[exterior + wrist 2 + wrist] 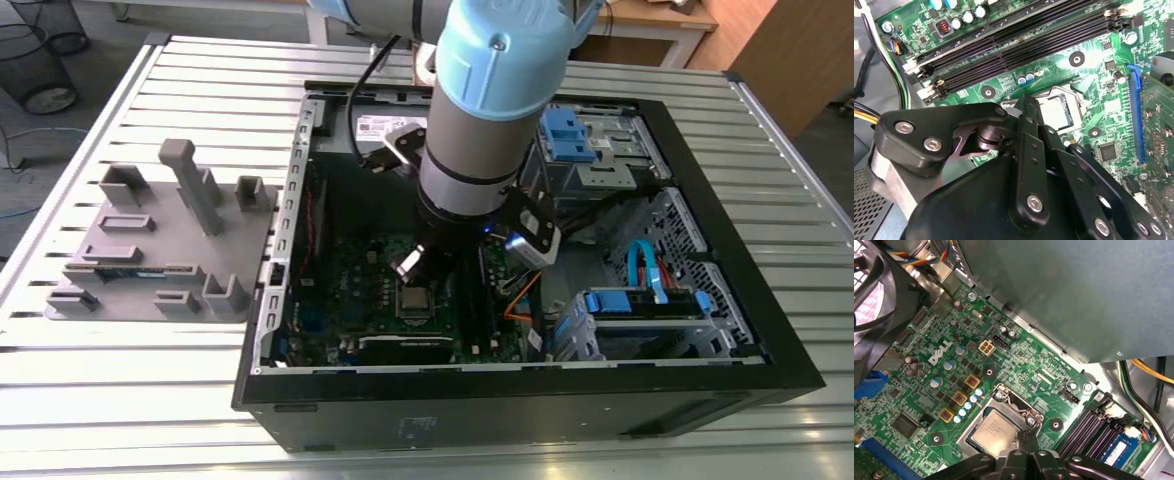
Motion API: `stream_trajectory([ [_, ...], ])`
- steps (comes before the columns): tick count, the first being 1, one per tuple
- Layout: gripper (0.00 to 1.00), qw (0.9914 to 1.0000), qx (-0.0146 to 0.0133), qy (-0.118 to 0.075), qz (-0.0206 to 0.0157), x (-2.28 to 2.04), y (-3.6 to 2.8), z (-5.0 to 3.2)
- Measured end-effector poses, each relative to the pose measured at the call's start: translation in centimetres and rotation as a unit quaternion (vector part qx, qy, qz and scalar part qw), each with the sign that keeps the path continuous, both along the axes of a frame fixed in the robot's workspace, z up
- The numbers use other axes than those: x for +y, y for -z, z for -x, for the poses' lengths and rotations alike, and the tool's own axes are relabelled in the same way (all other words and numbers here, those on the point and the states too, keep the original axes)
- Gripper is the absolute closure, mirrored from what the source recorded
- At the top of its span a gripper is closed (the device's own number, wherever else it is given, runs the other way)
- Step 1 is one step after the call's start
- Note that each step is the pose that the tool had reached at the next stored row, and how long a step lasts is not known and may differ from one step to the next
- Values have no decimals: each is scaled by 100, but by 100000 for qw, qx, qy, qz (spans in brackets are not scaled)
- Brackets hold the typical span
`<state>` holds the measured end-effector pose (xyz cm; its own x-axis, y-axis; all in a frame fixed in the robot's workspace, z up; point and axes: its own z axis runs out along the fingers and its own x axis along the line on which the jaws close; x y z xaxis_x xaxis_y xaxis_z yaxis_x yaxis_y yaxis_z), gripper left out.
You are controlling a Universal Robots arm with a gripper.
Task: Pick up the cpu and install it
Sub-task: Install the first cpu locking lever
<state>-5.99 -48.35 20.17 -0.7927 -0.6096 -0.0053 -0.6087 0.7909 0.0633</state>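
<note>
tool: closed together, gripping nothing, poised by one edge of the cpu, contact unclear | cpu: flat in the socket frame on the motherboard, silvery top up | site: inside the computer case on the bench

cpu: silvery sq chip; flat in mobo socket

A slatted metal table of pale ribbed profiles carries two things. An open black computer case lies on its side, open face upward. Just beside the case, on the exterior view's left, sits a grey parts holder with upright posts; whether the two touch cannot be told
</note>
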Motion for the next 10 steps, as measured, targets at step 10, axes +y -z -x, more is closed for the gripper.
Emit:
stream_trajectory([
  [10,89,99984,10,1767,-62,-95,6,0],
])
